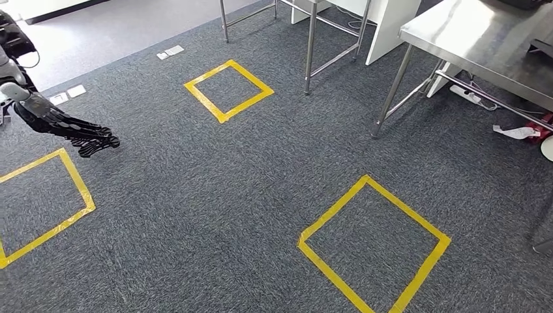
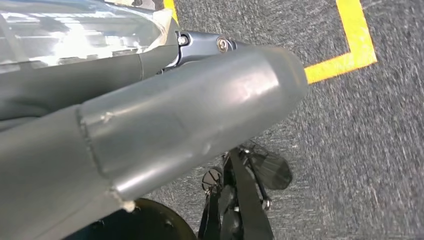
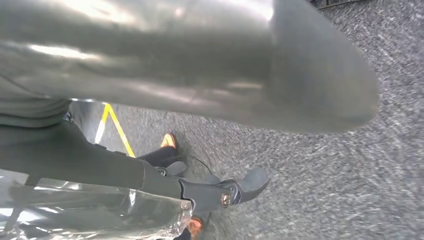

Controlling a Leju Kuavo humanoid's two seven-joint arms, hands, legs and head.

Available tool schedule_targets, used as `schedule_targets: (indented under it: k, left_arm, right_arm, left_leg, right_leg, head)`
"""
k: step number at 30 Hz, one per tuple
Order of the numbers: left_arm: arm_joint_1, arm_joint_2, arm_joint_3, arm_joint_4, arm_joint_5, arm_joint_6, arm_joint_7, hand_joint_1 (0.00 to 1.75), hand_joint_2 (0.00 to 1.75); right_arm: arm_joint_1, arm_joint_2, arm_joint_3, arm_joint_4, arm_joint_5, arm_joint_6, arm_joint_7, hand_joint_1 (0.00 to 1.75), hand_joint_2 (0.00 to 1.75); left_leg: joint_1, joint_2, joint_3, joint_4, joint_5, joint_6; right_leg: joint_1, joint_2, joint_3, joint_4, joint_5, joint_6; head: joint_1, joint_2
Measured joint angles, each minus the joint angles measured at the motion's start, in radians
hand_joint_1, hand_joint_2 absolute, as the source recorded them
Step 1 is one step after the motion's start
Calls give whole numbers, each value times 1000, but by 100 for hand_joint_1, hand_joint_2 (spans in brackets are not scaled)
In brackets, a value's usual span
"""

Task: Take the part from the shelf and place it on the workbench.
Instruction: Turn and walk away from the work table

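My left hand (image 1: 68, 129) hangs low at the left edge of the head view, over the grey carpet, its dark fingers stretched out and slightly apart with nothing in them. The left wrist view has its thick grey thumb (image 2: 200, 115) large in front and a dark finger (image 2: 210, 45) beside it, with nothing between them. In the right wrist view my right hand (image 3: 210, 150) is over the carpet too, its thumb (image 3: 225, 65) and a dark finger (image 3: 235, 190) apart with no object between. A steel-topped bench (image 1: 469, 32) stands at the upper right.
Three yellow tape squares mark the carpet: one ahead (image 1: 228, 90), one at the near right (image 1: 373, 244), one at the left (image 1: 45, 205). Steel table legs (image 1: 310, 49) rise behind the far square. A power strip with cables (image 1: 471, 95) and some white paper (image 1: 516, 132) lie under the bench.
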Motion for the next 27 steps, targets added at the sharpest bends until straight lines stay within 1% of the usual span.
schedule_targets:
  k: [1,2,3,4,5,6,7,8,9,10,11,12,13,14,15,16,17,18,19,20,21,22,23,24,25,26,27]
  left_arm:
    - [-2,0,0,0,-1,0,0,0,0]
    - [-4,0,0,0,-1,0,0,0,0]
    - [-6,0,0,0,-2,0,0,0,0]
    - [-6,0,0,0,-2,-1,0,0,0]
    - [-6,0,0,0,-2,-1,0,0,0]
    - [-5,0,0,0,-2,-1,0,0,0]
    - [-4,0,0,0,-3,-1,0,0,0]
    - [-5,0,0,0,-5,-1,0,0,0]
    - [-5,0,0,0,-8,-1,0,0,0]
    - [-6,0,0,0,-10,-1,0,0,0]
    - [-6,0,-1,0,-14,-2,0,0,0]
    - [-6,0,-2,0,-17,-4,0,0,0]
    - [-5,0,-2,0,-19,-6,0,0,0]
    - [-4,0,-3,0,-21,-7,1,0,0]
    - [-3,0,-3,0,-22,-7,2,0,0]
    - [-3,0,-3,0,-23,-7,2,0,0]
    - [-4,0,-3,0,-23,-7,3,0,0]
    - [-4,0,-3,0,-23,-6,4,0,0]
    - [-4,1,-3,0,-24,-6,5,0,0]
    - [-3,1,-3,0,-24,-5,8,0,0]
    - [-2,1,-3,0,-25,-4,10,0,0]
    - [-1,2,-3,0,-26,-4,12,0,0]
    - [-1,2,-3,0,-28,-3,13,0,0]
    - [-2,3,-3,0,-29,-2,14,0,0]
    - [-4,2,-4,0,-30,-1,15,0,0]
    - [-5,2,-4,0,-31,-1,16,0,0]
    - [-5,2,-4,0,-32,-1,16,0,0]
  right_arm:
    - [0,0,0,0,0,0,0,0,0]
    - [0,0,1,0,1,1,0,0,0]
    - [-1,0,1,0,1,1,0,0,0]
    - [-1,0,1,0,0,1,0,0,0]
    - [-3,0,1,0,0,1,0,0,0]
    - [-4,-1,1,0,0,1,1,0,0]
    - [-5,-1,1,0,0,0,1,0,0]
    - [-5,-1,1,0,0,0,1,0,0]
    - [-4,0,1,0,0,0,1,0,0]
    - [-2,0,1,0,0,0,1,0,0]
    - [1,0,1,0,-1,0,1,0,0]
    - [3,-1,1,0,-1,-1,1,0,0]
    - [4,-2,1,0,-2,-1,1,0,0]
    - [5,-2,1,0,-3,-2,1,0,0]
    - [5,-2,1,0,-3,-2,2,0,0]
    - [5,-2,1,0,-3,-2,2,0,0]
    - [5,-2,1,1,-4,-2,2,0,0]
    - [5,-2,1,1,-4,-2,2,0,0]
    - [4,-2,1,1,-4,-2,2,0,0]
    - [3,-1,1,1,-5,-2,2,0,0]
    - [2,-1,1,1,-5,-3,3,0,0]
    - [2,-1,1,2,-5,-3,4,0,0]
    - [2,-1,1,2,-5,-4,5,0,0]
    - [2,-1,1,2,-5,-4,6,0,0]
    - [4,-1,1,2,-5,-5,7,0,0]
    - [6,0,1,2,-5,-5,9,0,0]
    - [7,0,1,2,-5,-5,11,0,0]
  left_leg:
    - [0,23,38,-70,26,1]
    - [-1,39,67,-124,44,4]
    - [-3,50,83,-154,50,8]
    - [-7,49,85,-163,50,13]
    - [-10,36,83,-165,53,20]
    - [-11,27,83,-169,57,29]
    - [-11,18,83,-174,63,38]
    - [-9,8,82,-178,69,46]
    - [-8,-1,81,-180,73,53]
    - [-9,-13,78,-180,76,56]
    - [-10,-26,75,-180,78,58]
    - [-11,-39,73,-180,79,59]
    - [-11,-52,72,-179,81,58]
    - [-11,-65,72,-179,82,57]
    - [-10,-77,72,-178,82,55]
    - [-11,-89,72,-177,83,52]
    - [-12,-99,71,-176,83,47]
    - [-14,-107,70,-175,83,41]
    - [-16,-113,67,-175,84,35]
    - [-17,-120,65,-176,86,29]
    - [-14,-123,62,-175,87,24]
    - [-13,-113,56,-165,80,19]
    - [-12,-95,43,-140,63,16]
    - [-11,-71,22,-94,34,13]
    - [-12,-47,-9,-27,-2,10]
    - [-10,-35,-44,46,-35,7]
    - [-9,-29,-71,103,-55,4]
  right_leg:
    - [4,-9,1,2,-2,3]
    - [7,-16,1,3,-5,8]
    - [11,-24,3,3,-8,14]
    - [14,-33,5,3,-9,20]
    - [15,-42,8,1,-9,26]
    - [14,-42,9,3,-11,32]
    - [12,-28,5,14,-20,37]
    - [9,-4,-8,45,-39,38]
    - [5,24,-32,98,-69,36]
    - [4,47,-62,168,-102,33]
    - [3,58,-93,238,-130,32]
    - [3,62,-115,286,-145,34]
    - [3,63,-120,297,-142,40]
    - [2,66,-103,264,-123,49]
    - [0,73,-71,197,-93,58]
    - [-4,92,-36,120,-65,63]
    - [-5,107,-10,57,-42,64]
    - [-5,119,6,19,-29,60]
    - [-3,124,9,6,-25,52]
    - [1,115,10,6,-22,42]
    - [-3,107,13,5,-20,34]
    - [-6,98,15,3,-16,25]
    - [-8,87,17,1,-14,17]
    - [-9,77,17,0,-13,9]
    - [-5,64,17,0,-13,4]
    - [-1,51,17,0,-15,1]
    - [1,38,17,0,-16,0]
  head:
    - [-2,0]
    - [-2,0]
    - [0,0]
    - [2,0]
    - [4,0]
    - [5,0]
    - [6,0]
    - [7,0]
    - [10,0]
    - [12,0]
    - [13,0]
    - [14,0]
    - [14,0]
    - [15,0]
    - [15,0]
    - [16,0]
    - [17,0]
    - [17,0]
    - [17,0]
    - [16,0]
    - [15,0]
    - [14,0]
    - [12,0]
    - [8,0]
    - [6,0]
    - [3,0]
    - [2,0]
